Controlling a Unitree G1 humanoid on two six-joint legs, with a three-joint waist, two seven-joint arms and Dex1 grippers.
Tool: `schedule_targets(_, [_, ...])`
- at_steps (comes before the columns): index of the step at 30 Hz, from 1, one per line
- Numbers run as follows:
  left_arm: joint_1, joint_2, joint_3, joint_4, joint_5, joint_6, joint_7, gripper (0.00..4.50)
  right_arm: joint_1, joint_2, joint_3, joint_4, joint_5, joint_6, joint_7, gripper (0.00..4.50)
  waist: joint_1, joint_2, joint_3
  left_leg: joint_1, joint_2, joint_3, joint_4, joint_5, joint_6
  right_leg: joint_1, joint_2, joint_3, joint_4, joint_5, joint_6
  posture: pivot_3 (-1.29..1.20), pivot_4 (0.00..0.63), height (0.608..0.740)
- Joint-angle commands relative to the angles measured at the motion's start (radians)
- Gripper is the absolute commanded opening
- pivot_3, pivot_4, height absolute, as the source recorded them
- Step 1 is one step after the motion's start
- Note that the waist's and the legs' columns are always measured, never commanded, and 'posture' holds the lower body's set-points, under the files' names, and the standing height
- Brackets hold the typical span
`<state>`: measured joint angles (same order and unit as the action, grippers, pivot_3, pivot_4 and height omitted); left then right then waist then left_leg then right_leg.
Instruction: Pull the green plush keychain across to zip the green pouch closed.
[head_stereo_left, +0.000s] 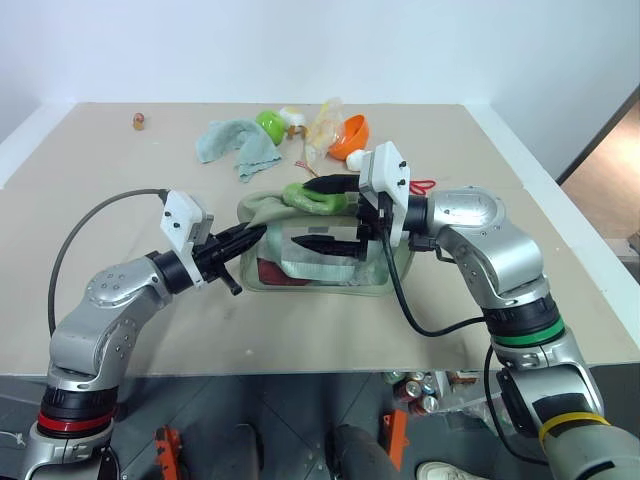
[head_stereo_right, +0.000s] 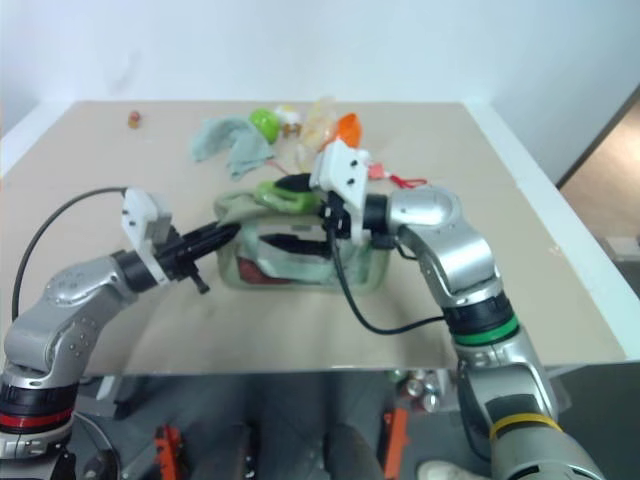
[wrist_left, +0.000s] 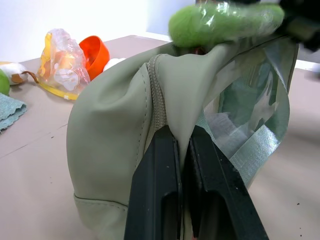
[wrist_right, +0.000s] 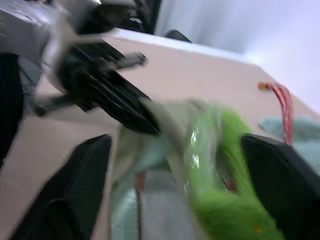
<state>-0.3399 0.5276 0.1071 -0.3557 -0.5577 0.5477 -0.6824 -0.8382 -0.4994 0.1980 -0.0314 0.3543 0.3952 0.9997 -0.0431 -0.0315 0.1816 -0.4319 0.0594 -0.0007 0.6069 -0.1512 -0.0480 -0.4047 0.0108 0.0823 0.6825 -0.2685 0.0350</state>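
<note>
The green pouch (head_stereo_left: 315, 255) stands near the tabletop's (head_stereo_left: 120, 250) front edge, midway along it. The left end effector (head_stereo_left: 255, 233) pinches the pouch's left end fabric. The right end effector (head_stereo_left: 318, 212) is spread open, straddling the green plush keychain (head_stereo_left: 315, 198) on the pouch top.

Lime-green plush keychain (head_stereo_left: 312, 198), sage-green pouch (head_stereo_left: 262, 212), orange bowl (head_stereo_left: 352, 136), teal cloth (head_stereo_left: 232, 142).

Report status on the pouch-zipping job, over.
Left gripper shut on green pouch end. Right gripper open around green plush keychain. Nothing blocking.
</note>
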Motion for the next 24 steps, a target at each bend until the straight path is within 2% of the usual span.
schedule_targets(1, [0.0,0.003,-0.004,-0.025,-0.009,0.009,0.004,0.0,-0.027,-0.016,-0.038,0.016,-0.015,-0.041,0.014,2.67,0.0,0.0,0.0,0.0,0.0,0.0,0.0,0.0,0.0,0.0,0.0,0.0,0.0,0.0,0.0,0.0,0.15,0.74])
schedule_targets(4, [0.005,0.004,-0.002,-0.025,-0.01,0.01,0.005,0.0,-0.025,-0.025,-0.052,0.018,-0.011,-0.044,0.021,1.79,0.0,0.0,0.0,0.0,0.0,-0.001,-0.001,0.0,0.0,0.0,0.001,-0.001,0.0,0.0,0.0,0.0,0.15,0.74])
schedule_targets(5, [0.008,0.004,-0.002,-0.025,-0.009,0.009,0.003,0.0,-0.023,-0.03,-0.057,0.013,-0.007,-0.042,0.023,1.27,0.0,0.0,0.0,0.0,0.0,-0.001,-0.001,0.0,0.0,0.0,0.0,-0.001,0.0,0.0,0.0,0.0,0.15,0.74])
schedule_targets(9, [0.015,0.005,-0.004,-0.022,-0.009,0.009,0.0,0.0,-0.024,-0.049,-0.087,-0.02,0.015,-0.017,0.025,0.02,0.0,0.0,0.0,0.0,0.0,-0.001,0.0,0.0,0.0,0.0,0.0,-0.001,0.0,0.0,0.0,0.0,0.15,0.74])
schedule_targets(17, [0.007,-0.003,-0.005,0.004,0.006,-0.002,0.01,0.0,-0.034,-0.103,-0.198,-0.046,0.1,0.071,0.019,0.02,0.0,0.0,0.0,0.0,0.0,-0.001,0.0,0.0,0.0,0.0,0.0,-0.001,0.0,0.0,0.0,0.0,0.15,0.74])
schedule_targets(24, [-0.004,-0.004,0.011,0.015,0.017,-0.003,0.046,0.0,0.005,-0.265,-0.282,0.073,0.04,-0.007,0.029,0.02,0.001,0.0,0.0,0.0,-0.001,-0.001,0.0,0.0,0.0,0.0,-0.001,0.0,-0.001,-0.001,0.0,0.0,0.15,0.74])
